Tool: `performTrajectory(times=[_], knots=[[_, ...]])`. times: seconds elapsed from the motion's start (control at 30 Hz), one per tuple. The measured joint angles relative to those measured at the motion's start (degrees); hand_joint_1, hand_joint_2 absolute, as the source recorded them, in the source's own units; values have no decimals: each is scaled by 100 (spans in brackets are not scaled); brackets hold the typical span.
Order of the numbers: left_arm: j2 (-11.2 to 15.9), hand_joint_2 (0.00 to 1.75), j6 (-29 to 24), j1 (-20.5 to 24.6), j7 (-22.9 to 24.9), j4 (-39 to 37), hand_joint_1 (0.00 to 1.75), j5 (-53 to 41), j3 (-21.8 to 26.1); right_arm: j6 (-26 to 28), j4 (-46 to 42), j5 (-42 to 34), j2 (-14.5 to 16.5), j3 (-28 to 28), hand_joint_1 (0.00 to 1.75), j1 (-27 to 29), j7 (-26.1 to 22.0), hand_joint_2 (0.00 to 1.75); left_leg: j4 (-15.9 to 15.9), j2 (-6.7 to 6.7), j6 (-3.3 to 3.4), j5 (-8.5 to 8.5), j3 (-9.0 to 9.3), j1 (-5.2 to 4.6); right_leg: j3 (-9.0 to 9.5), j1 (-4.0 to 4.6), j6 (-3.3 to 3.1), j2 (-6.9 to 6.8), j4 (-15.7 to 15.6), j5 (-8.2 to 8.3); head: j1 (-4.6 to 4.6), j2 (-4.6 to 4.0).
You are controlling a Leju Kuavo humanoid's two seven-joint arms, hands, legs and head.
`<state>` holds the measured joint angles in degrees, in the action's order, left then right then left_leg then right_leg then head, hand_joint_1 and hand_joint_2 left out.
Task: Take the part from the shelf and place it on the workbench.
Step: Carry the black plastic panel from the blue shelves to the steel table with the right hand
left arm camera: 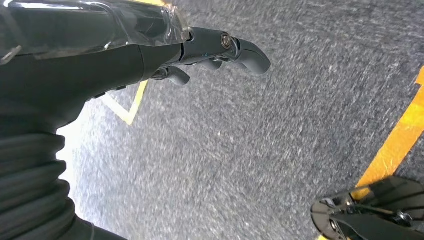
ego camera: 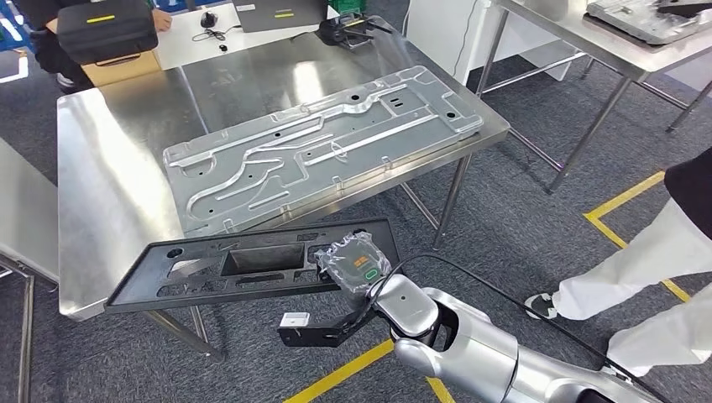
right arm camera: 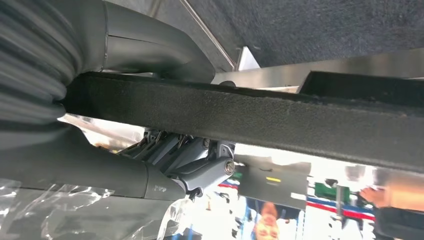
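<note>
Now right hand [ego camera: 357, 267] fingers grasp black part [ego camera: 252, 264] overhanging workbench [ego camera: 101, 185] edge.

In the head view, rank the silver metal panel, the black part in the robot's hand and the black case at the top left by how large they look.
1. Silver metal panel, lying on the workbench.
2. Black part, held by the right hand; it is nearer the camera, so its true size against the panel is unsure.
3. Black case, farthest away.

You won't get any readable text here. The green oval label [ego camera: 367, 273] on the right hand [ego camera: 357, 267] is too small to read, and so is the white tag [ego camera: 295, 320] on the wrist bracket.
</note>
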<state>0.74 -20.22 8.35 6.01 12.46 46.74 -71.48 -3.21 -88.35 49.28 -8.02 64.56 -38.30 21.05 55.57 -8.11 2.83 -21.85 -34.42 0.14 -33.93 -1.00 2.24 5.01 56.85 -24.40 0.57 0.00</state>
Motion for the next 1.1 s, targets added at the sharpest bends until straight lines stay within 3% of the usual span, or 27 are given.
performTrajectory(times=[0.03,0.1,0.17,0.23,0.3,0.33,0.37,0.47,0.53,0.57,0.6,0.67,0.73,0.8,0.83,0.87,0.9,0.97,1.03,1.1], knots=[[-2,175,1,-2,-13,0,0,-1,2,-36,-7,17,-9,10,175,-35,16,175,-1,-67,-34,2,-19,6,35,3,-11,32,-76,-3,1,0],[-2,175,2,-28,-26,-1,0,1,3,-96,-22,43,-21,26,175,-89,45,175,0,-133,-108,-2,-51,34,62,13,-49,-127,-107,3,2,0],[-10,175,4,-51,-33,-3,0,3,4,-134,-36,60,-29,34,175,-138,66,175,221,168,-171,-137,-162,20,96,2,-115,-289,-137,3,17,0],[-20,175,10,-38,-37,-3,0,2,4,-158,-47,68,-46,39,175,-166,79,175,899,582,-223,-462,-487,16,128,9,-164,-454,-145,-21,34,0],[-27,175,14,-23,-37,-2,0,-2,5,-189,-52,68,-69,53,175,-164,86,175,1600,709,-264,-700,-848,45,157,25,-179,-632,-144,-55,37,-1],[-29,175,14,-24,-37,-2,0,-3,4,-203,-52,68,-78,61,175,-160,90,175,1689,729,-275,-680,-902,52,173,27,-177,-717,-143,-74,38,-1],[-32,175,14,-28,-37,-2,0,-8,4,-213,-55,67,-84,67,175,-156,92,175,1535,755,-279,-559,-830,56,194,29,-169,-796,-143,-94,39,-1],[-32,175,15,-24,-37,-3,0,-18,4,-219,-76,65,-95,69,175,-162,103,175,331,1054,-209,-56,-214,7,285,52,-112,-1007,-143,-173,37,-1],[-38,175,17,-11,-36,-3,0,-18,5,-215,-84,54,-109,68,175,-172,102,175,-2,1165,-131,11,-53,-51,319,77,-56,-1100,-145,-214,36,-1],[-40,175,20,-10,-34,-4,0,-18,5,-213,-90,47,-115,68,175,-176,96,175,3,1108,-102,9,-61,-67,330,87,-29,-1141,-151,-226,36,-1],[-43,175,26,-13,-25,-4,0,-18,4,-210,-103,40,-120,67,175,-176,88,175,-5,1060,-76,8,-55,-58,341,84,1,-1154,-155,-244,37,-1],[-44,175,49,-21,21,-4,0,-8,5,-203,-136,36,-130,65,175,-179,80,175,-42,982,-21,15,-20,-19,298,62,59,-948,4,-370,33,-1],[-50,175,87,-6,101,-4,0,13,7,-199,-158,53,-152,62,175,-179,81,175,-61,919,31,12,10,13,-8,39,100,-631,643,-697,26,-1],[-63,175,117,15,165,-4,0,34,8,-208,-166,105,-180,64,175,-166,107,175,-60,840,60,1,20,18,-448,36,123,-534,1424,-973,20,0],[-70,175,125,15,183,-4,0,43,8,-218,-166,139,-196,65,175,-159,133,175,-58,797,61,-5,27,22,-577,33,131,-530,1597,-963,19,0],[-74,175,130,10,193,-4,0,51,8,-236,-167,177,-209,66,175,-155,170,175,-56,753,55,-11,39,30,-585,24,138,-530,1511,-822,18,0],[-75,175,134,5,198,-4,0,57,8,-261,-171,218,-224,65,175,-157,215,175,-54,713,42,-22,56,39,-481,11,144,-530,1207,-592,17,0],[-75,175,136,-1,203,-4,0,69,8,-331,-193,299,-260,62,175,-180,314,175,-32,641,-11,-56,80,39,-126,-24,155,-501,354,-145,16,0],[-73,175,134,-9,204,-4,0,81,9,-414,-240,372,-298,59,175,-198,419,175,-6,600,-46,-86,74,18,54,-36,133,-466,-79,2,18,0],[-72,175,127,-45,211,-4,0,90,10,-504,-304,431,-347,52,175,-203,531,175,-1,591,12,-87,67,10,58,-25,104,-459,-112,3,21,0]])
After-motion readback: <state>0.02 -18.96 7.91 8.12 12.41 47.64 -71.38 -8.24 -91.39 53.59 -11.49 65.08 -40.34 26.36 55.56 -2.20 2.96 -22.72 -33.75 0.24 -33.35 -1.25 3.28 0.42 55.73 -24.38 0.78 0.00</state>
